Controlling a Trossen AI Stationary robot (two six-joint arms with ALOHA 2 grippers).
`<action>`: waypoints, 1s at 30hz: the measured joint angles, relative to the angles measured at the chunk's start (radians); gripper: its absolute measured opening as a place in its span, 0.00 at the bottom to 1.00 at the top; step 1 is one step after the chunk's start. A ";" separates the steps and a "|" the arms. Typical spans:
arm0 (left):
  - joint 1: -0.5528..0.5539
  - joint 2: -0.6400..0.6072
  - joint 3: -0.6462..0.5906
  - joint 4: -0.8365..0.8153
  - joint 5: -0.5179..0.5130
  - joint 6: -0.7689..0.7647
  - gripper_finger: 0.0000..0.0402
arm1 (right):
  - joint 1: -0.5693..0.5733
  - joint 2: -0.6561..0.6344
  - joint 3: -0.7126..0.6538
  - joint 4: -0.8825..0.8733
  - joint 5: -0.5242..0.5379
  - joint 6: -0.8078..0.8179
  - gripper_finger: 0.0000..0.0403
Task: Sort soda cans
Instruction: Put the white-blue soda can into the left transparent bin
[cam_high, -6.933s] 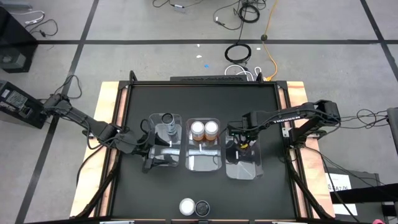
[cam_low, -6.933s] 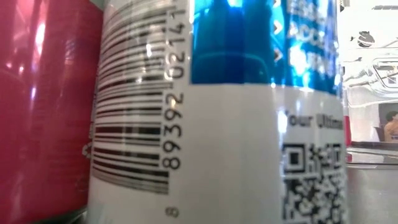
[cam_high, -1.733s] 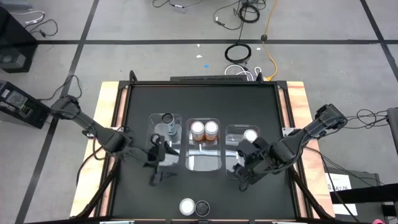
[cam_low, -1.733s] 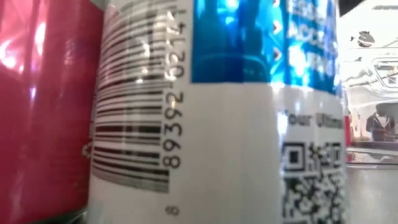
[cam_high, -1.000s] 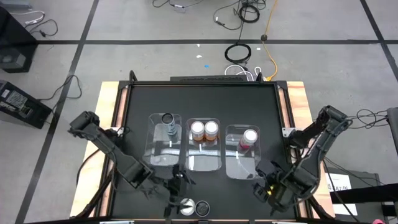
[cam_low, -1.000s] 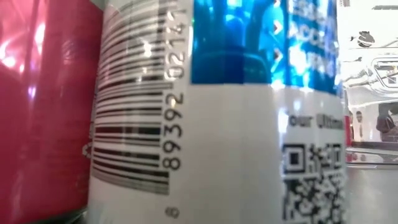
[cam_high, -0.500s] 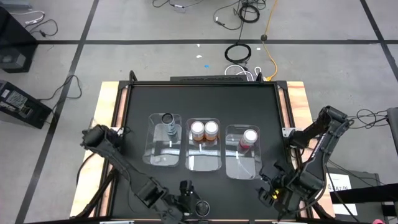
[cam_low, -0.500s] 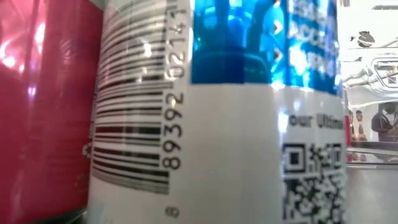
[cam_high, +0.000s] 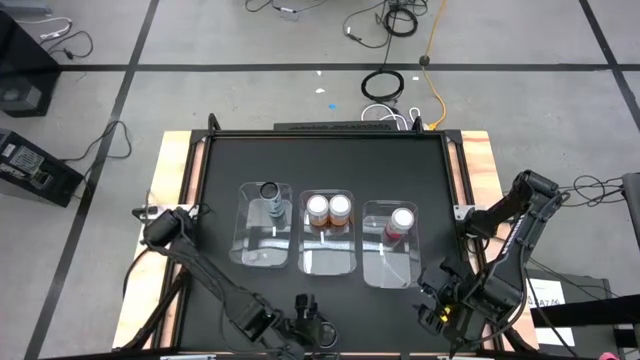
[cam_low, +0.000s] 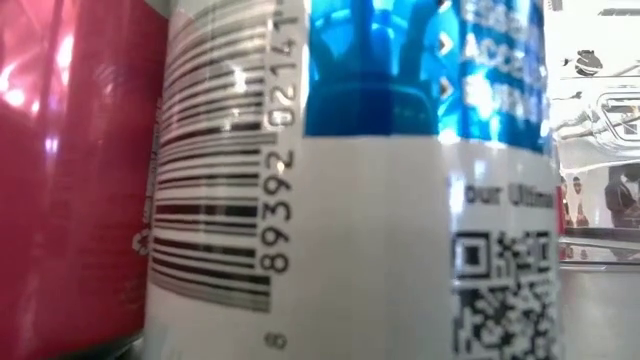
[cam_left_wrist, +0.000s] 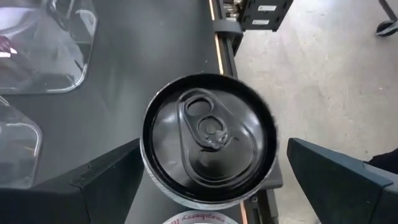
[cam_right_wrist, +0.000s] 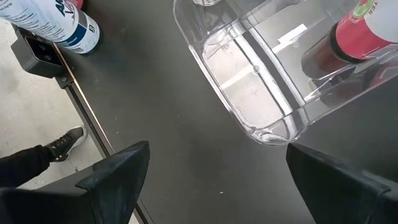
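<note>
— While the left hand (cam_left_wrist: 208, 186) hangs wide open, where is the black can (cam_left_wrist: 209, 138)?
— Upright at the tabletop's (cam_high: 320, 170) near edge, directly beneath that hand, between its fingers.
— And the right hand (cam_right_wrist: 217, 186)?
— Also wide open, empty, farther off beside the bin (cam_right_wrist: 249, 81).

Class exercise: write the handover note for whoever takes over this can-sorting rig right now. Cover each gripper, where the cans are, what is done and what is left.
Left gripper: jaws open, over the black-topped can at the table's near edge, not gripping it.
Right gripper: jaws open, empty, over bare table near the right bin.
Done: one grey can in the left bin, two orange cans in the middle bin, one red can in the right bin.
Left: the black-topped can and its neighbour, mostly hidden beside it, remain unsorted.
</note>
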 joint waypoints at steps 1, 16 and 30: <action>0.001 0.003 0.000 0.000 0.000 0.000 0.99 | 0.000 0.000 0.000 0.000 0.000 0.000 0.92; 0.034 0.004 0.000 0.051 0.000 0.000 0.99 | 0.000 0.000 0.000 0.000 -0.001 -0.027 0.92; 0.041 0.003 -0.001 0.040 0.008 0.000 0.99 | 0.000 0.000 0.000 0.000 -0.001 -0.043 0.92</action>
